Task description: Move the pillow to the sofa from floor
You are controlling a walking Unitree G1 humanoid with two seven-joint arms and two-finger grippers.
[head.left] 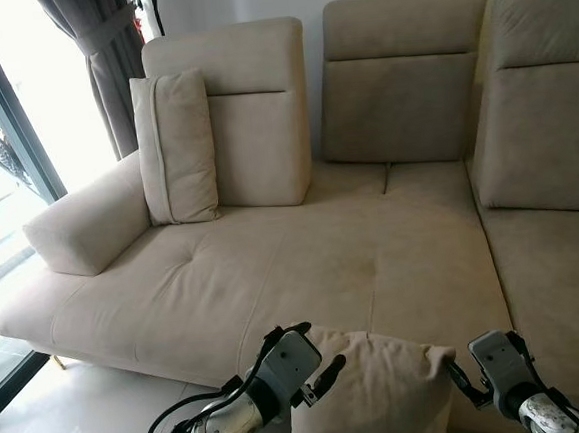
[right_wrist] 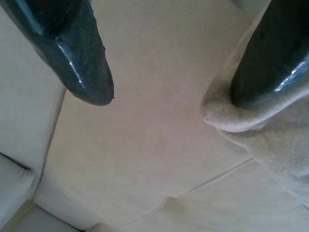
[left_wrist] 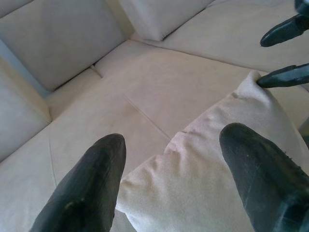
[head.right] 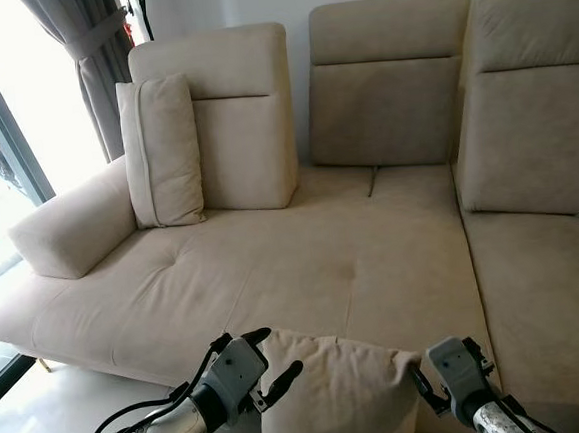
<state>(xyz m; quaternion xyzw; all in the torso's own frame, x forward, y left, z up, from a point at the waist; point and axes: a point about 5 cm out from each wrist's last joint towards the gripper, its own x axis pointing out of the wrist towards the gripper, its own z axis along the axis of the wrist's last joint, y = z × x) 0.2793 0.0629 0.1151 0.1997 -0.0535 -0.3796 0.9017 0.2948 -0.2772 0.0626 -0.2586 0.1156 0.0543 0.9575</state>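
Both grippers, left gripper (head.left: pixel 316 367) and right gripper (head.left: pixel 461 379), wide open, flank the pillow (head.left: pixel 373 390) at bottom middle. Squeeze evenly and lift it onto the sofa (head.left: pixel 303 266).

pillow (head.left: pixel 379 395): lower part cut by frame edge | sofa (head.left: pixel 373 260): right end cut off

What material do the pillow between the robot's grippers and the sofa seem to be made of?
The pillow, between the left end effector and the right end effector, looks like soft beige suede-like fabric: matte, with a fuzzy nap and soft folds at its corners. The sofa seems to be the same or a similar matte beige upholstery, with stitched seams and tufted dimples; I cannot tell suede from microfiber.
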